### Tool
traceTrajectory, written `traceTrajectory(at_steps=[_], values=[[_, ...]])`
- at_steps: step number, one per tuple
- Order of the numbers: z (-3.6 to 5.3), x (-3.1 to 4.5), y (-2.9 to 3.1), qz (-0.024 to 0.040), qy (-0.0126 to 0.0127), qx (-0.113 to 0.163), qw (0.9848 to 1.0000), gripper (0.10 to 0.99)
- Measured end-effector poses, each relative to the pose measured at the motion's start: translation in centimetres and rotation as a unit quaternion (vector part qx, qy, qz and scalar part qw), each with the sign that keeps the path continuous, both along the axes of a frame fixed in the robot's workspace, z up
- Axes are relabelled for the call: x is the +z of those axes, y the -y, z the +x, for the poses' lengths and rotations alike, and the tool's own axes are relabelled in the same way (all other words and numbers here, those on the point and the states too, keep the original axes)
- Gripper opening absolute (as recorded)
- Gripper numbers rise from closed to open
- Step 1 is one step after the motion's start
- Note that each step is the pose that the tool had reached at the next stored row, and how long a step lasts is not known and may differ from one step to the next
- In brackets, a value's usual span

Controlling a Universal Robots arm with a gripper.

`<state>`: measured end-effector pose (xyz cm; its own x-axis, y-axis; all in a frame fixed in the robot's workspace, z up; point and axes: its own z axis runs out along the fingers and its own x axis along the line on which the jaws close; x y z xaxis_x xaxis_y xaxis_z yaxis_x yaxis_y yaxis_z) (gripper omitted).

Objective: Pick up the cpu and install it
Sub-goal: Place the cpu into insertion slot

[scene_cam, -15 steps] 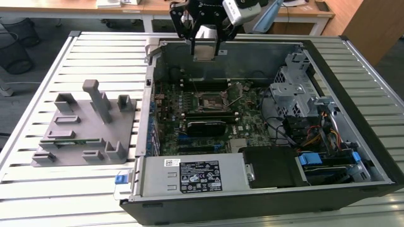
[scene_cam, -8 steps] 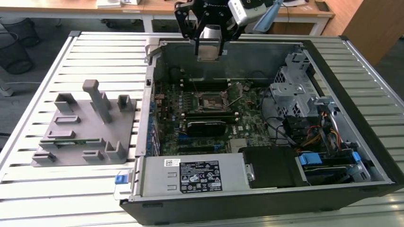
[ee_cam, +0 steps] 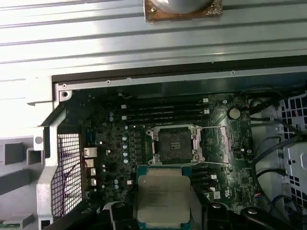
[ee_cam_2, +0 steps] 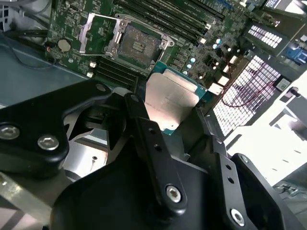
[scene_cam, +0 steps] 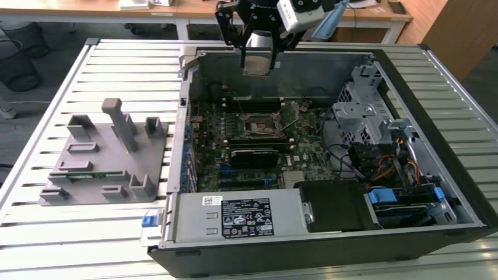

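Silver cpu (ee_cam: 163, 194) in gripper (ee_cam: 165, 211), above open case (scene_cam: 311, 259)

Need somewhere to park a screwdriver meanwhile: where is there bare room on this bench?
Bare slatted table lies on the far and near sides of the grey fixture, at the exterior view's left. Inside the computer case it is crowded: motherboard, cables, power supply, with the claw holding the cpu above it.

Flat square silver-grey metal cpu (ee_cam: 163, 199), with a teal-green rim. Dark green motherboard circuit board (scene_cam: 307, 137), speckled silver. In the exterior view, at nine o'clock from it, a matte grey plastic fixture (scene_cam: 105, 157) on a pale metal table (scene_cam: 116, 64) striped with dark grooves.
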<state>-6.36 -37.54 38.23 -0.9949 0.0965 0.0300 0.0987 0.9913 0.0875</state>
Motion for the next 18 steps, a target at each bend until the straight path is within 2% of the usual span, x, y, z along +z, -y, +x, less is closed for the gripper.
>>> traceTrajectory(at_steps=[4, 9, 14, 18], values=[[0.00, -0.07, 0.00, 0.0000, 0.0003, -0.036, 0.9993, 0.529], [0.00, -0.16, 0.00, 0.0000, 0.0007, -0.079, 0.9969, 0.529], [0.00, -0.23, -0.01, 0.0001, 0.0011, -0.121, 0.9927, 0.529], [0.00, -0.29, -0.01, 0.0001, 0.0016, -0.155, 0.9879, 0.529]])
